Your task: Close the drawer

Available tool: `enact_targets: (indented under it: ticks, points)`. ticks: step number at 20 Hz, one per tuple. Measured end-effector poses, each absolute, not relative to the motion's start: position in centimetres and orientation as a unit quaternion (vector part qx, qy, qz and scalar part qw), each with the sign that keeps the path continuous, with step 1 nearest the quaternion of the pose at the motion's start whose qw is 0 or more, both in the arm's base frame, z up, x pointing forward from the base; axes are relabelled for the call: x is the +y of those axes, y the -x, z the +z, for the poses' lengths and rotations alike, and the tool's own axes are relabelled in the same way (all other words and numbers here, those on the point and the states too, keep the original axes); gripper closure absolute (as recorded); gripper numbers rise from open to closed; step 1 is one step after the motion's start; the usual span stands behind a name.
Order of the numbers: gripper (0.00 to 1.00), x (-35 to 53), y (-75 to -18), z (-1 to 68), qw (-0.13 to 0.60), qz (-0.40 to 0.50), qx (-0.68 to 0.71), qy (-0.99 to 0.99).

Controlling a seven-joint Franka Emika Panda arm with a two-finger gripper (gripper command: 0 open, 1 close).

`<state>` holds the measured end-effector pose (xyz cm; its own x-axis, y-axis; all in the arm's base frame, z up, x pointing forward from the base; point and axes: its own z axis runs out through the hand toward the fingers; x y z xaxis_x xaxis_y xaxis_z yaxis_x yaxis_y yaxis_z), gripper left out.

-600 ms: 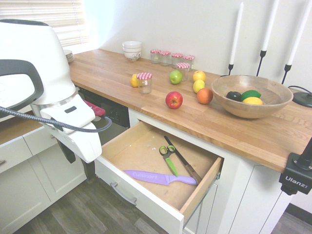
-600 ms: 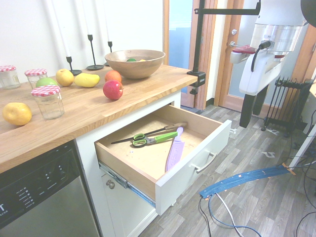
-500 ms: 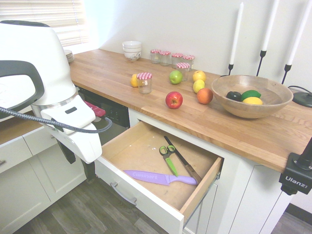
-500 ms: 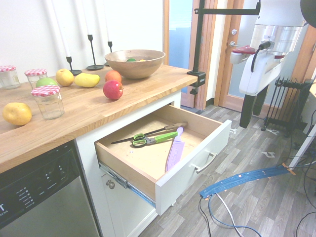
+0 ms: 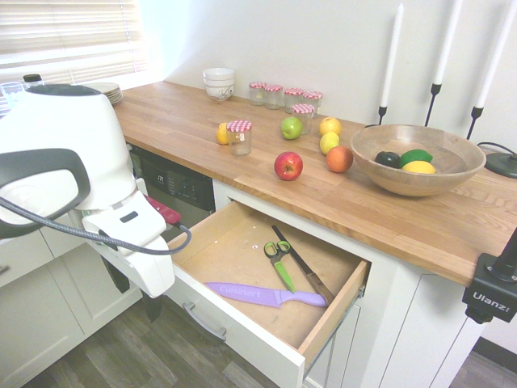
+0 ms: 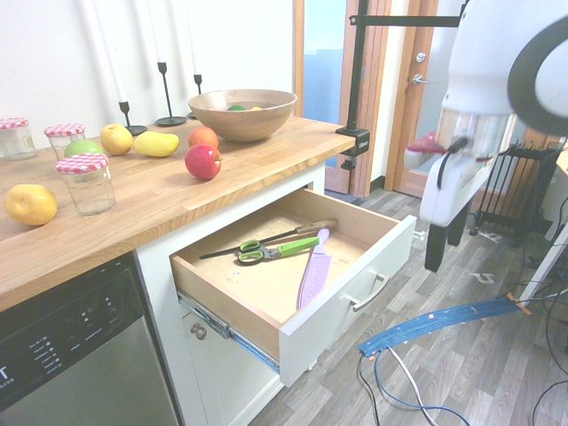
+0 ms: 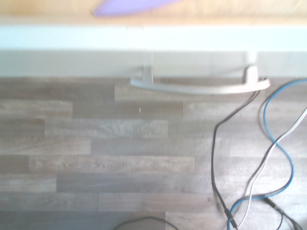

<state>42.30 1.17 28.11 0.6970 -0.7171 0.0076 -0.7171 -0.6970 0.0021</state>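
First exterior view: we observed the drawer [image 5: 257, 275] pulled out from beneath the wooden countertop [image 5: 194, 137], with its interior exposed. We located its curved silver handle [image 5: 203, 322] on the outer face of the white front panel. The gripper [image 5: 137, 303] pointed downward at the left of the drawer, near the front panel. In the second exterior view, we confirmed that its two dark fingers stood apart, with nothing held between them, clear of the handle. We recorded the gripper as open.

Inside the drawer, we identified three items. A purple knife [image 5: 262, 296] lay nearest the front panel. Green-handled scissors [image 5: 279, 263] lay beside a long dark tool [image 5: 304, 265] with a brown handle.

On the countertop, we noted a red apple [image 5: 288, 166] near the front edge and an orange [image 5: 339, 159] to its right. A wooden bowl [image 5: 418, 162] stood farther right and contained fruit. A green apple [image 5: 292, 128] lay farther back than the red one. A glass jar [image 5: 240, 138] with a checked lid stood to the left of both apples, and white bowls [image 5: 219, 83] were stacked at the far left.

In the wrist view, we saw the handle above the plank floor [image 7: 115, 163] and part of the purple knife.
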Motion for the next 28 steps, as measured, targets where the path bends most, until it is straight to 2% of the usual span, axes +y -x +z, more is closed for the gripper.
enact_targets:
  ticks: [10, 17, 18, 28]
  points:
    - [0.0, -1.7, -45.3, 18.1, 0.019, -0.033, -0.407, -0.913]
    - [0.0, -1.3, -47.3, 14.8, 0.023, -0.043, -0.403, -0.914]
    - [1.0, -1.3, -47.4, 14.4, 0.022, -0.042, -0.402, -0.915]
    - [1.0, 0.1, -48.1, 13.0, 0.013, -0.035, -0.394, -0.918]
